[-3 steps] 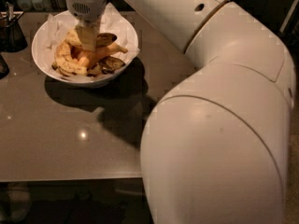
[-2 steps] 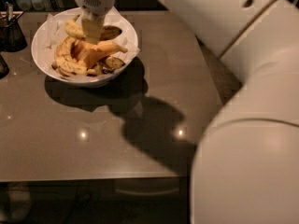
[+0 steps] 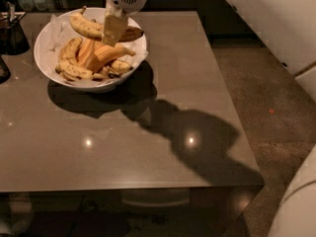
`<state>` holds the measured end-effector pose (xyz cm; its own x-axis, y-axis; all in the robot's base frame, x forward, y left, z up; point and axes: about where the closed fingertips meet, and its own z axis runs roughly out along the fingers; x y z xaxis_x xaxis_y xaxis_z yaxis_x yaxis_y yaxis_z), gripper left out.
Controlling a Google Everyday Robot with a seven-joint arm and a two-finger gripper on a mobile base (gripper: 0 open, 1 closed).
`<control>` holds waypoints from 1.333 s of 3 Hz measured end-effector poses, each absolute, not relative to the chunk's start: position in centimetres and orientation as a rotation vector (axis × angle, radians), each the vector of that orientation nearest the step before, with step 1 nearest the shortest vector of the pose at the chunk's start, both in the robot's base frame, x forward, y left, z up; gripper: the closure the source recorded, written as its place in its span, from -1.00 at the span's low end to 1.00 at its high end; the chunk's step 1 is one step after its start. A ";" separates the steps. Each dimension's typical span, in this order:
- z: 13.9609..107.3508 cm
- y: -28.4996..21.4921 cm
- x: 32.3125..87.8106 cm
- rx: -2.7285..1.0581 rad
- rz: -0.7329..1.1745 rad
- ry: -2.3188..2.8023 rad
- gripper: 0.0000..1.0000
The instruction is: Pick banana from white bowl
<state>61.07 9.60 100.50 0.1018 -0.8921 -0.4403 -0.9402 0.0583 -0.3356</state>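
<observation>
1. Brownish table (image 3: 163, 83) fills most of the frame, with speckled floor (image 3: 266, 83) on the right.
2. White bowl (image 3: 44, 58) sits upper left, paper-lined, with a dark utensil holder (image 3: 12, 33) just left of it.
3. Banana (image 3: 85, 26) is held up over the back of the bowl, above the smaller fruit pieces (image 3: 74, 70).
4. Gripper (image 3: 114, 29) comes down from the top edge and looks pinched narrow around the banana's middle, I think.

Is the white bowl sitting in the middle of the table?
No, the white bowl is at the far left of the table, with the gripper over it at the banana.
</observation>
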 end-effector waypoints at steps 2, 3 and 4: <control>101.1 8.7 55.0 -1.850 0.122 1.805 1.00; 101.0 8.7 55.0 -1.856 0.117 1.804 1.00; 101.0 8.7 55.0 -1.856 0.117 1.805 1.00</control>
<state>54.99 8.71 100.99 0.0978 -0.9002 -0.4244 -0.9476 0.0461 -0.3162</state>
